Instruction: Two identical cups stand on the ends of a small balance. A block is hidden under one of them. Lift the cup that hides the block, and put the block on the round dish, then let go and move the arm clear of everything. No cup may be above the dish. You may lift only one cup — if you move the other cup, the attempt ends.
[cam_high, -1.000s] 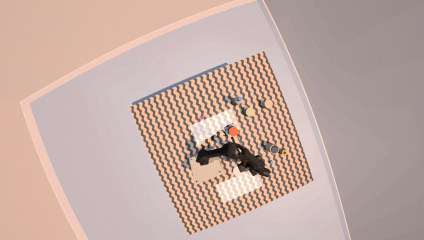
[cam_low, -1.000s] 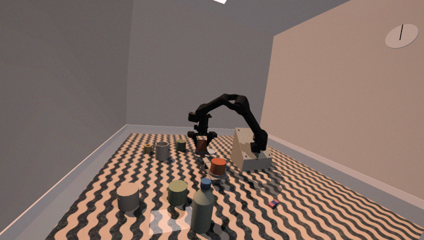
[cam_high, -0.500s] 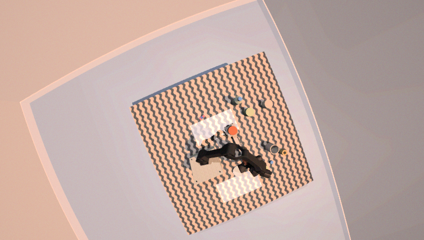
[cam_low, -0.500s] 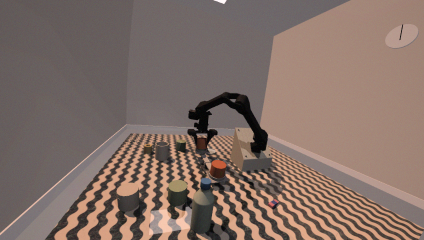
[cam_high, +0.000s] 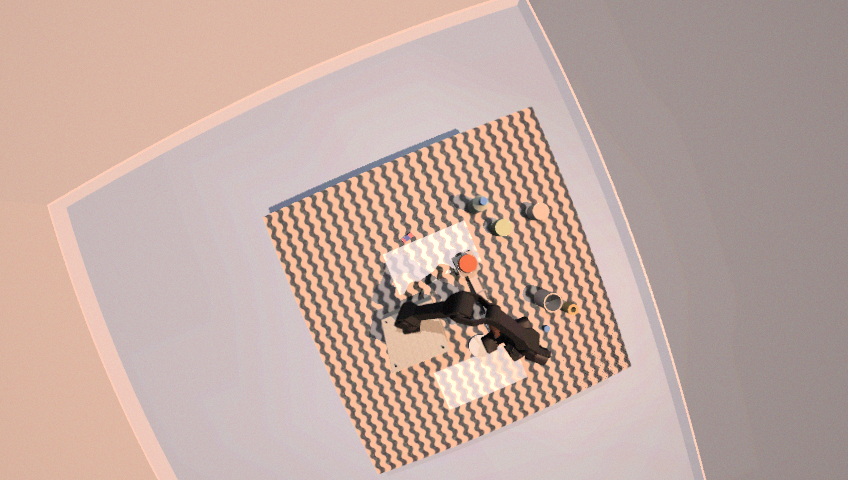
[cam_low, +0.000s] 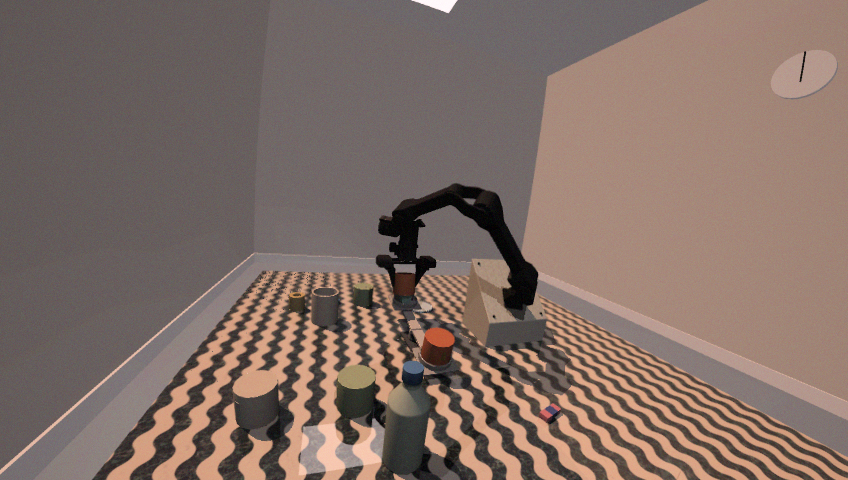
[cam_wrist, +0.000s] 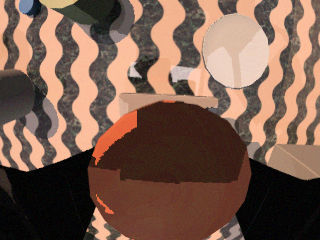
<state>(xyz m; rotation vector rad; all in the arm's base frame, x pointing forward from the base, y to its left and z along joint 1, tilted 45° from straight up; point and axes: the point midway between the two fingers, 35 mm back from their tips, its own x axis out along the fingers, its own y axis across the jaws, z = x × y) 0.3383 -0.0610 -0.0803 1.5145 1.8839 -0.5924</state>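
Observation:
My gripper is shut on an orange-red cup. It holds the cup upright, a little above the far end of the balance. A small grey-green shape shows just under the held cup at that end; I cannot tell for certain that it is the block. The other orange-red cup stands on the near end of the balance. The round pale dish lies beside the far end, with no cup over it.
A bottle, a green cylinder and a beige cylinder stand in front of the near cup. A grey mug and yellow ring-topped piece stand to one side. The arm's base block is opposite.

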